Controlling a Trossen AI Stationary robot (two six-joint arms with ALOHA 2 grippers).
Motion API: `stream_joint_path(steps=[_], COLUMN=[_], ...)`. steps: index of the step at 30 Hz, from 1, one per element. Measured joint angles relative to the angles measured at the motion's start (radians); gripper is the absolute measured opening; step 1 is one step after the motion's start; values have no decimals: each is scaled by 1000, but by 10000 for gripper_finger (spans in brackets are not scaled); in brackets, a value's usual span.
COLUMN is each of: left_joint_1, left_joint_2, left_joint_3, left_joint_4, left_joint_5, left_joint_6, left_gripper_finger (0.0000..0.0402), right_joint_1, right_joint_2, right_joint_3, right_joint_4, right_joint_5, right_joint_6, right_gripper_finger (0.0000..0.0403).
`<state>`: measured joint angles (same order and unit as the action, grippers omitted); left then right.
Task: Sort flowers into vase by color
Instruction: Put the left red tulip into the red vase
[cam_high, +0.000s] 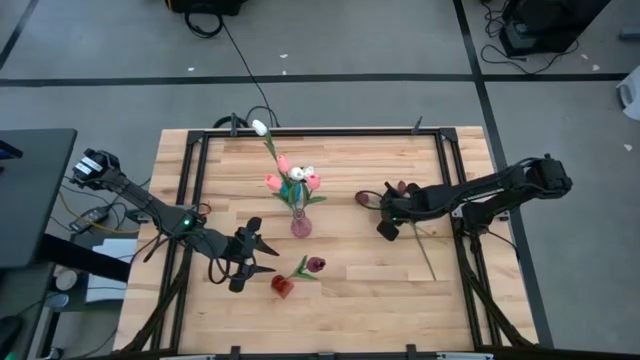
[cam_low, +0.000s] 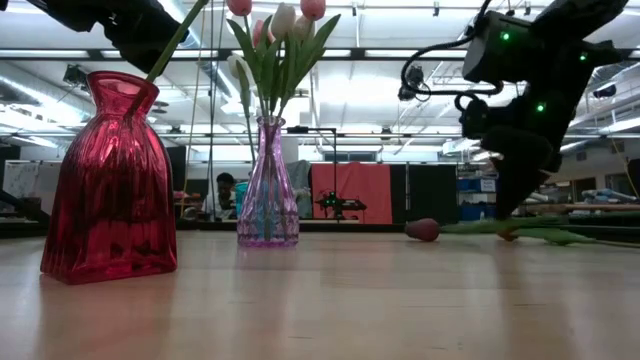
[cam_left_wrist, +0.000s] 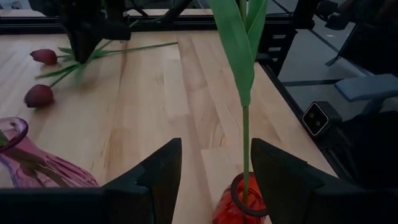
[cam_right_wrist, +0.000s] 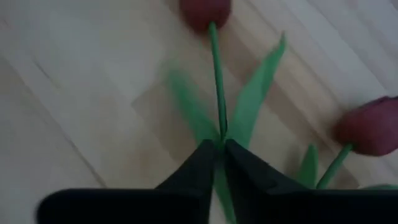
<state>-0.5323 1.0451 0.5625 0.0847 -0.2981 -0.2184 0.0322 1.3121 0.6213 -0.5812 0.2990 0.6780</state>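
A pale wooden table top (cam_high: 340, 290) framed by black rails carries two vases: a ribbed, translucent pink glass vase (cam_high: 300, 225) near the middle, holding pink and white artificial tulips (cam_high: 293, 181) that fan out on green stems, and a squat ribbed red glass vase (cam_high: 282, 286) nearer the front edge, holding one dark maroon tulip (cam_high: 315, 264) whose stem leans toward the right side. In the low view a person sits far off in the room behind the vases. The left gripper (cam_high: 258, 255) hovers just beside the red vase with its fingers spread apart, touching nothing; in its wrist view the green stem rises out of the vase mouth between the two dark fingers. The right gripper (cam_high: 385, 214) is down at the table on the right half, its fingers pressed together on the thin green stem of a maroon tulip (cam_right_wrist: 205, 12) lying flat on the wood; the head points away from the gripper. A second maroon tulip (cam_right_wrist: 368, 132) lies just beside it, and a long stem (cam_high: 424, 250) trails toward the front edge.
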Motion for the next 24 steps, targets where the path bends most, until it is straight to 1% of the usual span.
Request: stream_joint_path(steps=[6, 8, 10, 13, 19, 21, 24], left_joint_1=[0, 0, 0, 0, 0, 0, 0], left_joint_2=[0, 0, 0, 0, 0, 0, 0], left_joint_3=[0, 0, 0, 0, 0, 0, 0], left_joint_4=[0, 0, 0, -1, 0, 1, -1], left_joint_5=[2, 2, 3, 4, 4, 4, 4], left_joint_6=[-3, -4, -8, -21, -22, -19, -19], left_gripper_finger=[197, 197, 197, 197, 197, 197, 197], right_joint_1=[0, 0, 0, 0, 0, 0, 0], right_joint_2=[-3, 8, 14, 26, 42, 53, 74], right_joint_3=[0, 0, 0, -12, -45, -49, -51], right_joint_4=[-30, -43, -73, -102, -92, -85, -69], right_joint_5=[-78, -93, -74, -21, -40, -57, -82], right_joint_6=[32, 36, 37, 51, 52, 53, 53], right_gripper_finger=[131, 150, 160, 163, 152, 140, 111])
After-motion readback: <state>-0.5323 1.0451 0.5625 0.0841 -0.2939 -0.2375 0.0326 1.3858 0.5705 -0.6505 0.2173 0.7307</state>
